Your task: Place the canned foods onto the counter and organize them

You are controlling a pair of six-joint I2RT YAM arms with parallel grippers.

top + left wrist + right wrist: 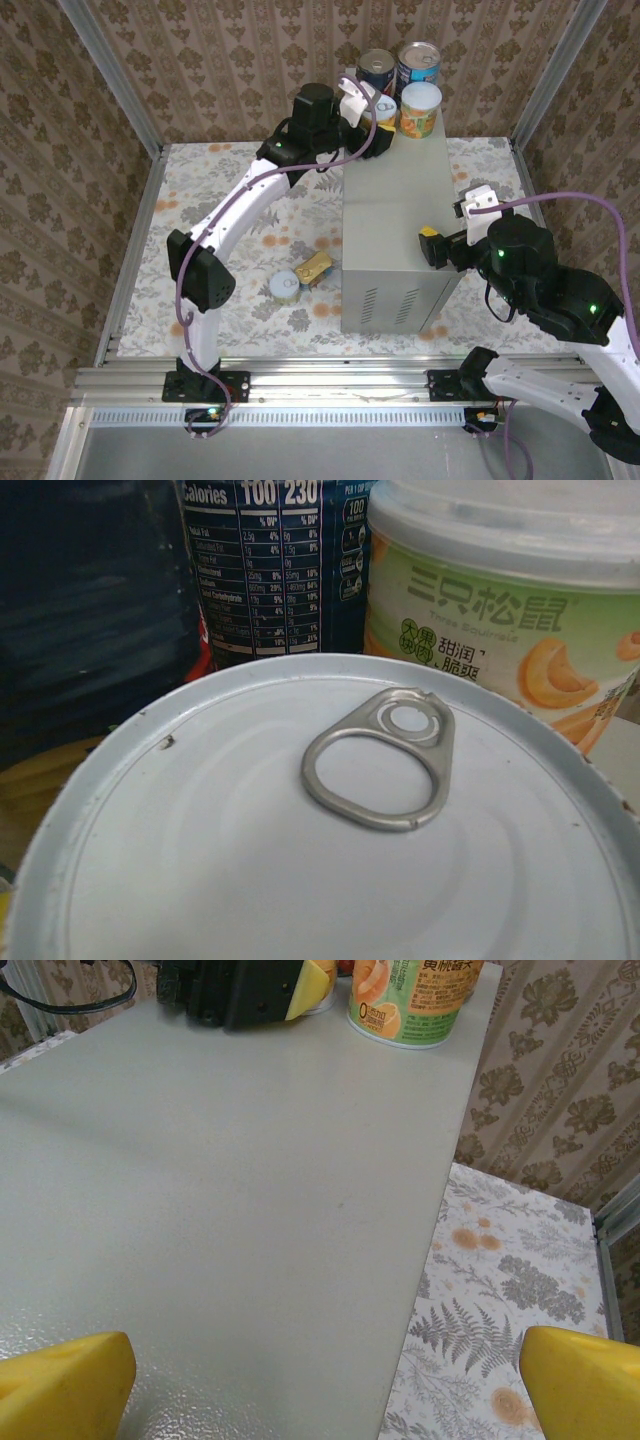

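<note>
Left wrist view: we look closely onto a silver-lidded can (330, 830). Its flat bright lid is faintly ribbed in rings and carries a grey pull ring (375, 775). Just behind it stand a blue-labelled can (270, 580) printed with a nutrition table, a green-and-orange can (500, 630) under a cloudy plastic cap, and a dark can (90, 590).

Top external view: these four cluster at the far end of the counter (390, 230), a smooth matt grey box with vent slots on its near face. The left gripper (372, 112) sits at the silver-lidded can; we cannot tell whether its jaws press the wall or stand just clear. A round can (286, 286) and the flat gold tin (315, 267) lie just beside each other on the floral floor (480, 170), left of the counter.

Right wrist view: the right gripper (325, 1385) is spread wide and holds nothing, its yellow pads (60, 1385) straddling the counter's right edge.

We judge the tins rigid, fairly heavy if full, and slick on their printed walls. Each round one is best taken across the cylinder at mid-height, never by ring or cap. The gold tin, low and rectangular, would want a pinch across its narrow width.
</note>
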